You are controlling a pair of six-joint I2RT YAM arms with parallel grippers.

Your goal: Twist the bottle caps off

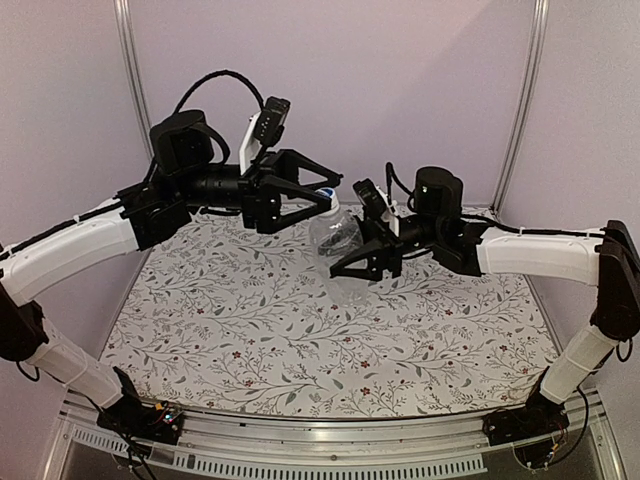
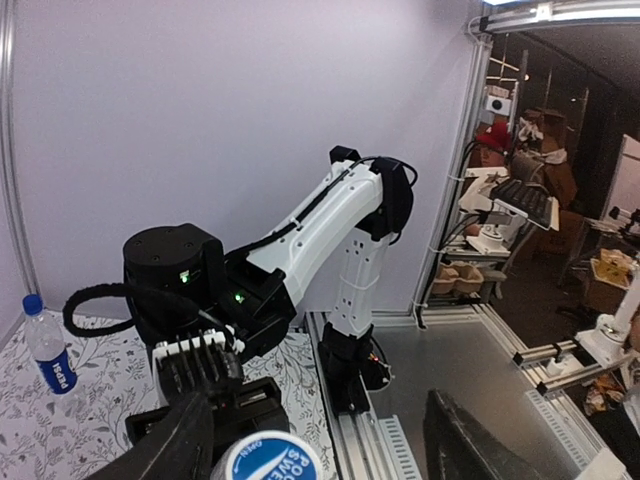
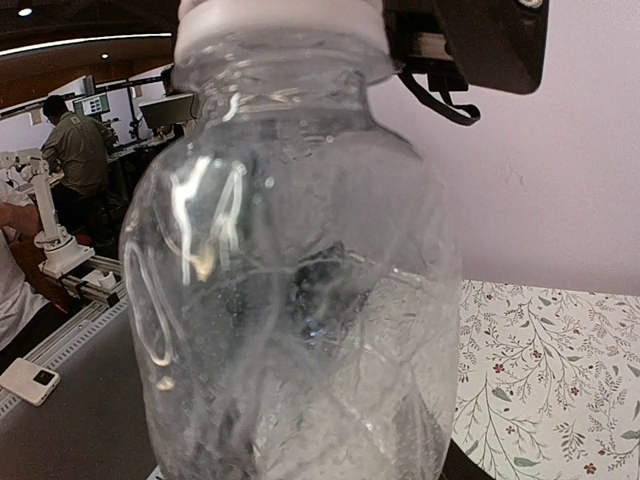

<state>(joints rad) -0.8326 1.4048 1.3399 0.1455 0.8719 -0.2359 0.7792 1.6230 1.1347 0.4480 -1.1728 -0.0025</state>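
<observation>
A small round blue plastic screw cap (image 2: 265,458) with white lettering sits between the fingers of the left gripper (image 1: 330,192). That gripper stands open. In the left wrist view one dark finger (image 2: 185,440) is just beside the cap's rim and the other is well apart from it. The frame edge cuts off the cap's lower part.

The cap tops a plain clear plastic bottle (image 1: 335,238) that hangs directly below the left gripper's fingertips. The right gripper (image 1: 355,270) is closed around the bottle's lower body. The bottle appears raised off the floral-patterned table cover (image 1: 250,340).

The bottle's glinting wall nearly fills the right wrist view, with a white neck ring (image 3: 275,25) at the top. Neither the cap nor the right gripper's own fingers can be made out there, so that grip shows only from the top view.

Only the left wrist view shows a slimmer clear bottle with a dark blue label (image 2: 47,355). It stands upright on the cover, well apart from the left gripper and beyond the right arm (image 2: 320,230). A second blue cap (image 2: 32,303) is on it.
</observation>
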